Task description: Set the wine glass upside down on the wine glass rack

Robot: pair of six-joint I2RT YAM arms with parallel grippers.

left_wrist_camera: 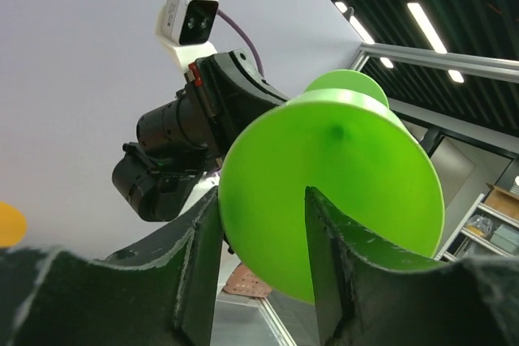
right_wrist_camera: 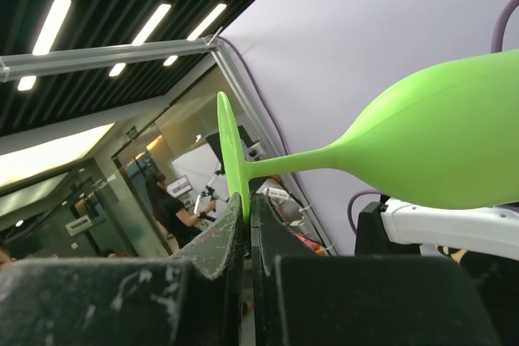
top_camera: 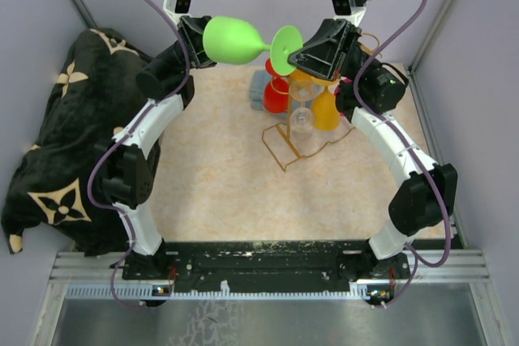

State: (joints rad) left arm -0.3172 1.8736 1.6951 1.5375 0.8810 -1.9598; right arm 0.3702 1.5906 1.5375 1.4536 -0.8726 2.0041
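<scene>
Above the surface (top_camera: pixel 219 184), right tool (right_wrist_camera: pixel 247 204) pinches the foot of the likely light, slick wine glass (top_camera: pixel 231 40); left tool (left_wrist_camera: pixel 261 198) spread.

The table (top_camera: pixel 211 176) in front of the rack (top_camera: pixel 289 137) and to its left is open for a low approach. A red glass (top_camera: pixel 276 96), a clear glass (top_camera: pixel 302 119) and an orange glass (top_camera: pixel 327 109) crowd its rails. A grey block (top_camera: pixel 259 87) sits behind-left. Above the rack, the green glass (top_camera: pixel 231 40) spans between the left gripper (top_camera: pixel 204 44) and the right gripper (top_camera: pixel 297 54), blocking descent. A blanket (top_camera: pixel 57 135) is heaped far left.
</scene>
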